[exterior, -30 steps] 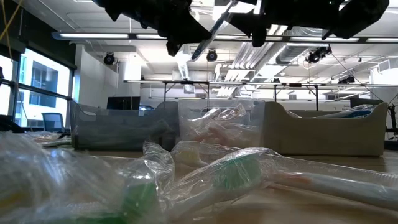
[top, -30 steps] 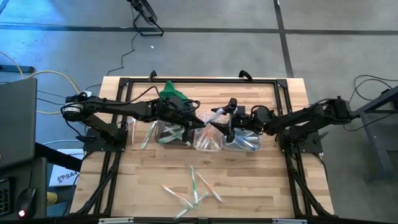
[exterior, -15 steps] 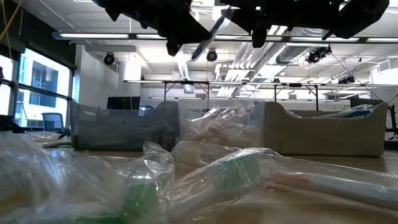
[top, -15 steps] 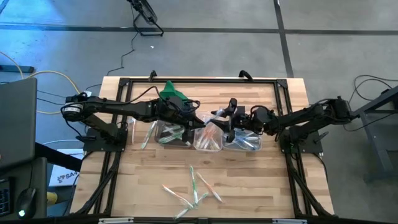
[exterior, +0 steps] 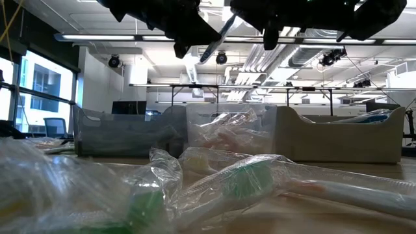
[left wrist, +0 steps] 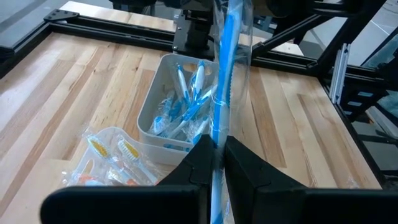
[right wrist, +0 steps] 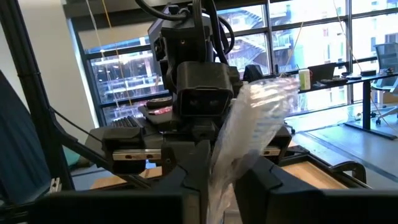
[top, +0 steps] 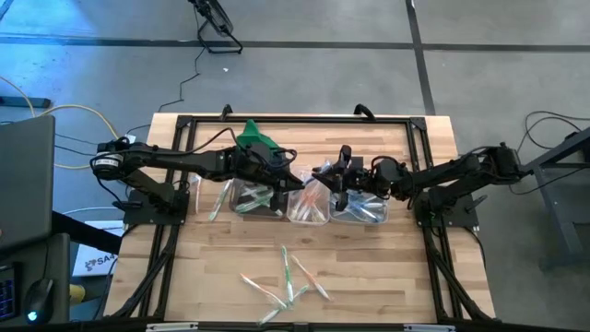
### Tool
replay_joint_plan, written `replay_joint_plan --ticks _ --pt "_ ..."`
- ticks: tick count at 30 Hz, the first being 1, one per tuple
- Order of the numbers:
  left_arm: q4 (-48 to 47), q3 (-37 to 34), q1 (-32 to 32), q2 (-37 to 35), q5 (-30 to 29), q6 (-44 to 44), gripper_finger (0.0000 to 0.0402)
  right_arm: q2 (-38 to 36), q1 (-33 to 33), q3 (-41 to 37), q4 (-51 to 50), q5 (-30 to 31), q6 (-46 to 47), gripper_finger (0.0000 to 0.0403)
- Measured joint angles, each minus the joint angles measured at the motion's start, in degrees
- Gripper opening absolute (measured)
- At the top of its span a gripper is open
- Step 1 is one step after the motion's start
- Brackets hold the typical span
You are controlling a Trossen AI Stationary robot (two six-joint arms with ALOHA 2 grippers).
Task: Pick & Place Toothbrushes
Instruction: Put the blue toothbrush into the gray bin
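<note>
Your blue toothbrush (left wrist: 222, 93), in clear wrap, hangs above the tubs mid-desk, both the left tool (left wrist: 216, 163) and right tool (right wrist: 219, 163) clenched on it. The left wrist view shows blue brushes filling the white tub (left wrist: 158, 102); loose toothbrushes (top: 290, 277) lie near the desk's (top: 387, 277) front edge.

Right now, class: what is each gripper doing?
Left gripper: shut on the wrapped blue toothbrush.
Right gripper: shut on the same toothbrush's clear wrapper, opposite end.
</note>
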Motion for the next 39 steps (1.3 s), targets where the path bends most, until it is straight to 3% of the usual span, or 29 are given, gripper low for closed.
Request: replay_joint_plan --ticks 8,22,34,39 --pt "-0.07 0.00 0.02 0.00 -0.09 0.09 0.0019 0.00 0.02 0.00 -0.41 -0.19 0.13 0.0013" --pt "-0.11 0.00 0.02 0.00 -0.06 0.07 0.0022 -0.02 0.04 0.06 -1.14 0.04 0.55 0.0009" --pt "0.59 0.07 -0.02 0.69 -2.94 -0.12 0.0119 -0.02 0.02 0.04 -3.00 0.54 0.31 0.0008" --pt "0.80 0.07 0.04 0.96 -4.74 0.02 0.0135 -0.02 0.02 0.04 -3.28 0.50 0.33 0.0008"
